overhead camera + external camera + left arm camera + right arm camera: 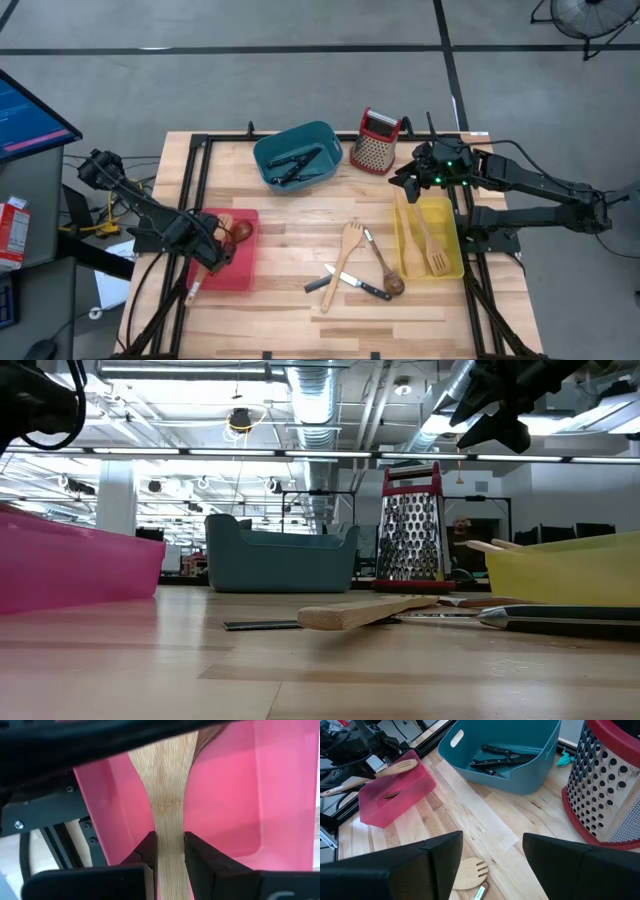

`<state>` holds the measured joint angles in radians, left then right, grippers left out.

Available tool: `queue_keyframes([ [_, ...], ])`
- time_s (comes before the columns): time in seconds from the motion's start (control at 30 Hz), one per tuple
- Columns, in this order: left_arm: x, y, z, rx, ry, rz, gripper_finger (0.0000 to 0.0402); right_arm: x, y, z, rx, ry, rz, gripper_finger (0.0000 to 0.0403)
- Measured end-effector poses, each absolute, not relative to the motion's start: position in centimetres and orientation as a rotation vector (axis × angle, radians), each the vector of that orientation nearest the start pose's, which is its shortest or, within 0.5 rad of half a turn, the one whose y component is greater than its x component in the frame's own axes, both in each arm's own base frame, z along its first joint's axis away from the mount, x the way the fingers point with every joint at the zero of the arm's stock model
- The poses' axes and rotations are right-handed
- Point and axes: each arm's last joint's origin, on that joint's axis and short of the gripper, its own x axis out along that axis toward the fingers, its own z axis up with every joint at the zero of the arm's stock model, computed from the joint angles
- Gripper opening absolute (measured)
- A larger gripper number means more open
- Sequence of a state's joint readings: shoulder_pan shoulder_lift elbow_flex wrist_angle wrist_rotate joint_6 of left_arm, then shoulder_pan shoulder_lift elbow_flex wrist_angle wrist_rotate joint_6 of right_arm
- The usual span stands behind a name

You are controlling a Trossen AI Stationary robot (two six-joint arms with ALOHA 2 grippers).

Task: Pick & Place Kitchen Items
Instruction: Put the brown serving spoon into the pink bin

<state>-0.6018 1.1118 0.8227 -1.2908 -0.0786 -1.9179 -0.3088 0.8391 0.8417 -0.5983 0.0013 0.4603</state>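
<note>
My left gripper (213,256) hangs over the red bin (246,275) at the table's left, shut on a pale wooden spatula (395,769). The blade is over the bin. The handle runs out past the bin's near-left rim (194,291). A dark-bowled spoon (240,232) lies in that bin. My right gripper (408,182) hovers open above the far end of the yellow bin (448,268), with nothing between its fingers (492,865). On the boards between the bins lie a pale wooden fork (349,243), a dark wooden spoon (386,272) and black-handled knives (350,281). My left gripper pinches the spatula's handle (170,827) between its two fingers, just behind where the handle widens into the blade. The fingers point down from above and lie across the handle. The spatula sits roughly level, above the red bin's rim in the right wrist view.
A teal bin (300,172) holding black-handled knives (500,757) stands at the far middle, with a red-topped metal grater (376,142) to its right. The yellow bin holds pale wooden utensils (432,250). Bare boards lie along the table's near edge (330,335).
</note>
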Motion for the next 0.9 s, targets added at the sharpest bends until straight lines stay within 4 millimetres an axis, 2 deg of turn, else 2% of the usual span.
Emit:
queue_keyframes([
  [0.47,12.9,-8.7,23.0,-1.02,1.251,1.059,0.0051,16.1,-5.1,30.6,0.509,0.518,-0.425,0.0221],
  [0.67,12.8,-8.6,21.2,-1.03,1.253,1.074,0.0051,16.1,-5.1,30.6,0.509,0.518,-0.426,0.0221],
  [0.9,12.3,-8.4,20.1,-1.023,1.295,1.098,0.0051,16.1,-5.1,30.6,0.492,0.521,-0.42,0.0221],
])
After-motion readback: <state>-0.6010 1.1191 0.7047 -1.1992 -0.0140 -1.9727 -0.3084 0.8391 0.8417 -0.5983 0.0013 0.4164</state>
